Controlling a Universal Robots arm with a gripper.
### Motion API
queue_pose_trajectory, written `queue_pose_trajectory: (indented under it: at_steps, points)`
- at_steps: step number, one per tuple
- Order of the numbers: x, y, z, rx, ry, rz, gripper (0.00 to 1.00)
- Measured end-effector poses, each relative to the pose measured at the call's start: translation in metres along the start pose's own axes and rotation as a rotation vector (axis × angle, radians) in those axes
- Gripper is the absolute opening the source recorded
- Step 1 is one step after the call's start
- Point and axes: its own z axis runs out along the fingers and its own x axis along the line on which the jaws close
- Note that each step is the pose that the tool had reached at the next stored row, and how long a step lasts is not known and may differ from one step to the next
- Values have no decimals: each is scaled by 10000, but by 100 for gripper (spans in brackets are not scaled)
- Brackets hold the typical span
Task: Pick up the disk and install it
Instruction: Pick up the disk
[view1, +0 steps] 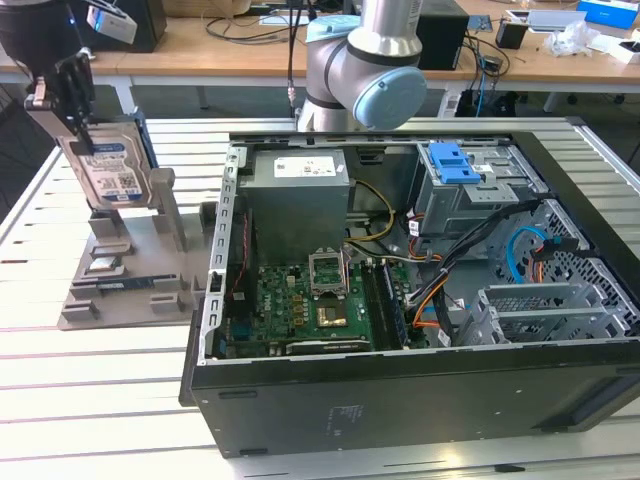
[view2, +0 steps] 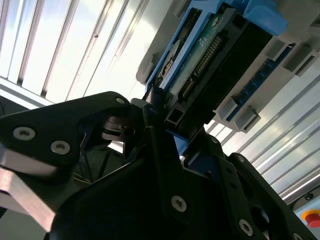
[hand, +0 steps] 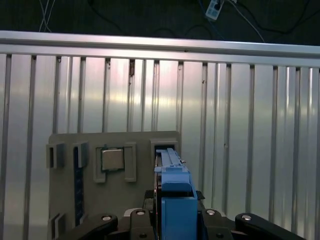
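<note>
Gripper (view2: 162, 125) jaws are clamped on the top edge of the disk (view1: 108, 170). The arm is stretched to the exterior view's left, with its wrist pointed downward over the grey fixture (view1: 120, 290). The disk is held upright there, long axis vertical, label turned toward the exterior camera.

Likely lab: slatted bench (view1: 100, 400), opened computer (view1: 400, 400), cabled desks (view1: 200, 55).

I see open table (view1: 100, 400) around the grey stand (view1: 120, 290), whose upright sits just beside the disk (view1: 108, 168). The case wall (view1: 228, 230) stands between them and the drive cage (view1: 465, 205), where cables (view1: 440, 285) crowd the near side.
</note>
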Motion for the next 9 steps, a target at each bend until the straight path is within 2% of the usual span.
queue_pose_trajectory:
  at_steps: [7, 9]
  points:
    - [-2, 4, -133, 0, 0, 0, 37]
    - [-4, 6, -195, 0, 0, 0, 37]
